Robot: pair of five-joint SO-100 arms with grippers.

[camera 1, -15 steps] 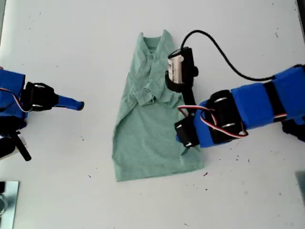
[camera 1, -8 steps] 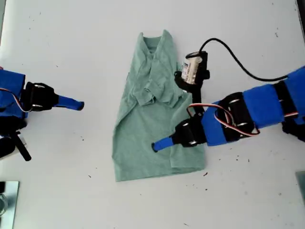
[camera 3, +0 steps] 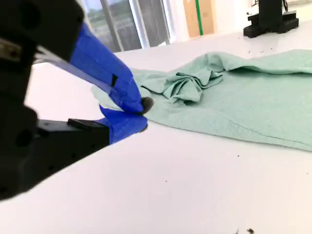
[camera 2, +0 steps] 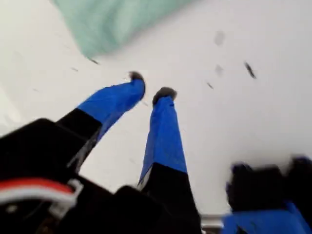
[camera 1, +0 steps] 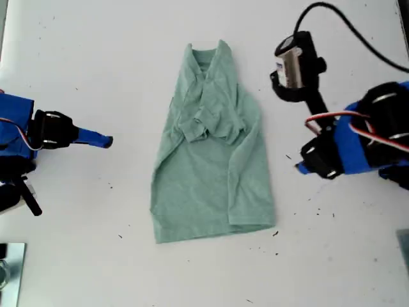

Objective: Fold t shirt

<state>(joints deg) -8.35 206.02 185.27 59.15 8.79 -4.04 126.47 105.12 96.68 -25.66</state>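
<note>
You see the t shirt [camera 1: 211,153] folded narrow mid-desk, my first gripper [camera 2: 150,90] slightly parted, my second gripper [camera 3: 142,113] closed, both empty

first wrist view: motion-blurred; the t shirt [camera 2: 114,22] is cut by the frame edge, only a corner visible. exterior view: both arms run off the frame's sides; a metal object [camera 1: 9,272] at the exterior view's lower-left corner is cropped and unidentifiable. second wrist view: shirt's far end cropped.
</note>
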